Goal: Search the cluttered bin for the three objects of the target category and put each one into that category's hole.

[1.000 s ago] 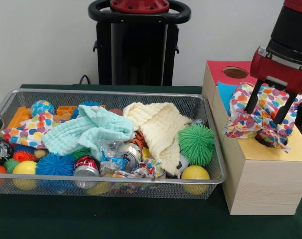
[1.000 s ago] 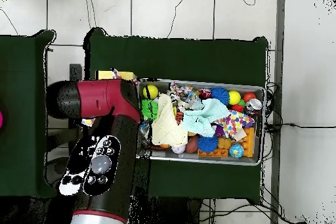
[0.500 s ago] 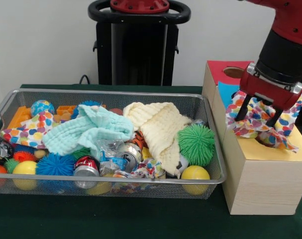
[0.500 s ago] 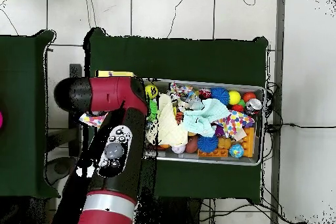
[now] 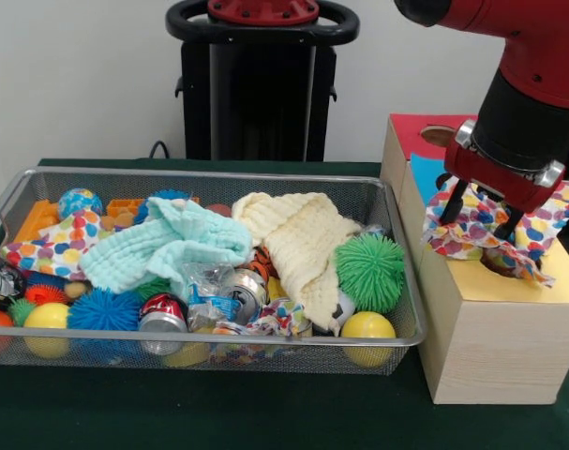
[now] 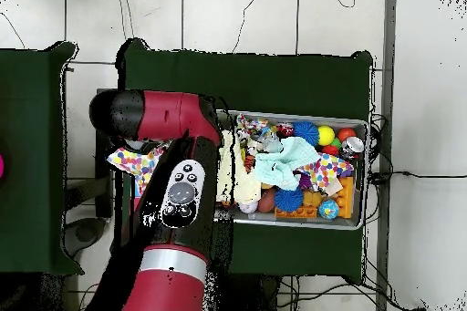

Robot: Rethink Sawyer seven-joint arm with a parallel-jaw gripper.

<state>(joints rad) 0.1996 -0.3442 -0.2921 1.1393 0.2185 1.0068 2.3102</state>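
My gripper is at the right side of the front view, just above the wooden box. My two black fingers are spread apart and point down. They hold nothing. The dotted cloth lies right under and around my fingers, spread over the yellow top of the box, over a dark hole there. I cannot tell if my fingers touch the cloth or only hang in front of it. Part of the cloth hangs a little over the box edge toward the basket. The box also has a blue part and a red part with a round hole farther up in the picture. In the overhead view my red arm covers most of the box, and the dotted cloth peeks out to the left of my arm. The wire basket fills the left and middle of the front view. Inside it lie a light green cloth, a cream cloth, another dotted cloth at the left end, a green spiky ball, a blue spiky ball, yellow balls, and shiny cans. All of these are well apart from my gripper.
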